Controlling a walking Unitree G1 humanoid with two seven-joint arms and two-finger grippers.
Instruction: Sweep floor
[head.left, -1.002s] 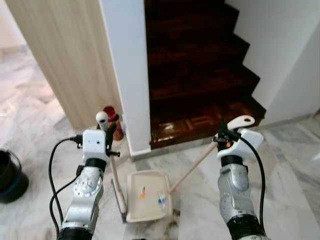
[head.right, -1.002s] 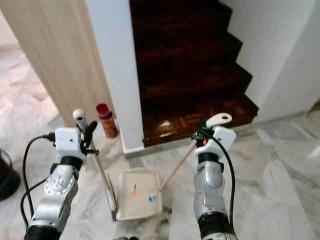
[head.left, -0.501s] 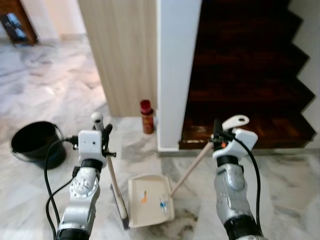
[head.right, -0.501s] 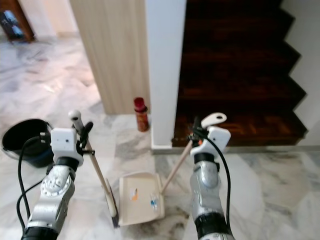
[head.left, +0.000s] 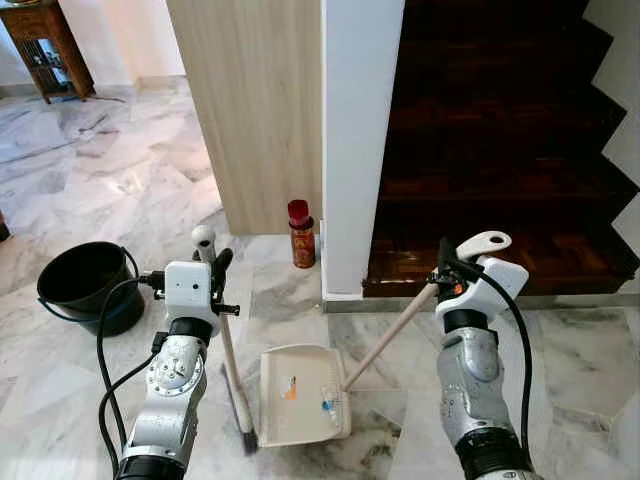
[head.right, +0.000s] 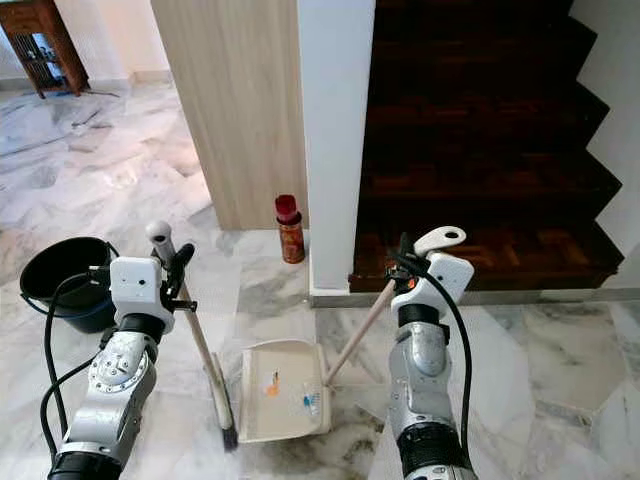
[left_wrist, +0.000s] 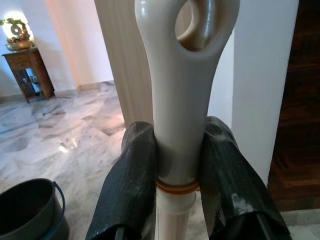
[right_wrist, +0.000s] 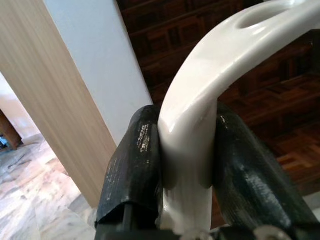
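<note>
My left gripper (head.left: 216, 262) clamps the broom (head.left: 230, 362), right gripper (head.left: 441, 262) clamps the dustpan (head.left: 300, 405) handle; bucket (head.left: 82, 285) lies left-centre, nearer left arm.

Both head views look forward and down at the marble floor (head.left: 90, 180) and stairs (head.left: 500, 150). Each wrist camera looks closely along its own fingers (left_wrist: 125, 195), toward that same wall corner (right_wrist: 90, 75).

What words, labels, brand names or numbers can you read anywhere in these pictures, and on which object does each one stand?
None can be read.
The red spray can by the white pillar carries a label too small and blurred to read.
The scraps in the dustpan show colour only, no letters.
</note>
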